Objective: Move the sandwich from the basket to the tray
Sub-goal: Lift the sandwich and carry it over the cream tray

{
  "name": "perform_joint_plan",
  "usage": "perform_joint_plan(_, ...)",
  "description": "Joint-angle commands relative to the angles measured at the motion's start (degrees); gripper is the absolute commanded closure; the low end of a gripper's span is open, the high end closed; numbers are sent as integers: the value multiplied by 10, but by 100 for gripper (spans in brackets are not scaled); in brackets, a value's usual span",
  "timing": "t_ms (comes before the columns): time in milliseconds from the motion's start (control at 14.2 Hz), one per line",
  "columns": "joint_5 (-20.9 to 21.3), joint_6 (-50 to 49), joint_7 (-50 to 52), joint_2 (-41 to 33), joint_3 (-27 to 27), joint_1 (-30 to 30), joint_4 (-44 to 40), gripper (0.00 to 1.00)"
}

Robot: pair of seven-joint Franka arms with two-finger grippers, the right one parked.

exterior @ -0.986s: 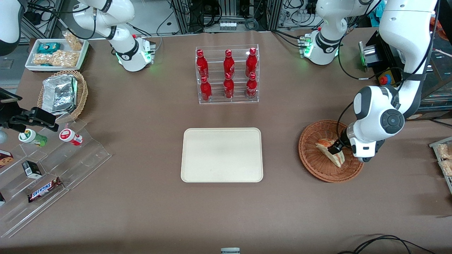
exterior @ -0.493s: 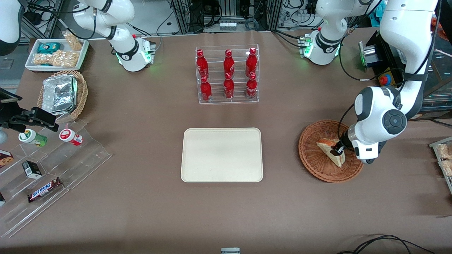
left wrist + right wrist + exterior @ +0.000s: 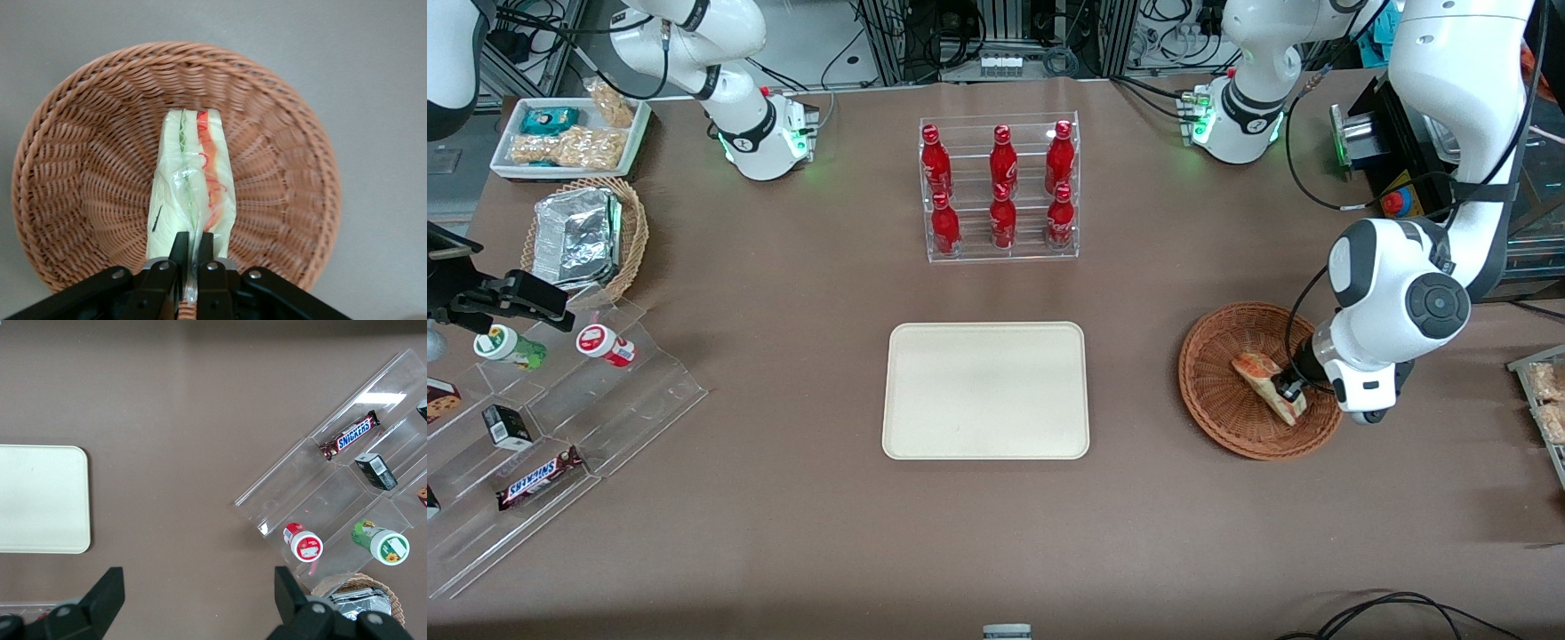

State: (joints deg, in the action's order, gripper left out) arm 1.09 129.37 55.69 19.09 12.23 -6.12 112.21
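End effector [image 3: 191, 261] — pinching sandwich [image 3: 191, 180] wrapper.

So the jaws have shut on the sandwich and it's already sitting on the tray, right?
Not on the tray. The gripper is shut on the sandwich, but it is in the basket, as the left wrist view shows. The tray holds nothing.

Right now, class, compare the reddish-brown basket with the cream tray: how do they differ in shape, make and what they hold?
The basket is round; the tray is rectangular with rounded corners. The basket is woven wicker with sloping sides; the tray is smooth and flat with a low rim. The basket holds the sandwich, which the gripper has pinched at its wrapper edge; the tray holds nothing. Both rest on the brown table, open-topped.
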Motion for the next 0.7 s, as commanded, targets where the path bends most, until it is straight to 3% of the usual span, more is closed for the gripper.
perform_joint_plan(0, 8, -13, 7, -13, 29, 8, -29, 100)
perform_joint_plan(493, 10, -54, -54, -1, 203, 12, -94, 99)
perform_joint_plan(634, 35, -44, -54, 4, 213, 59, -97, 99)
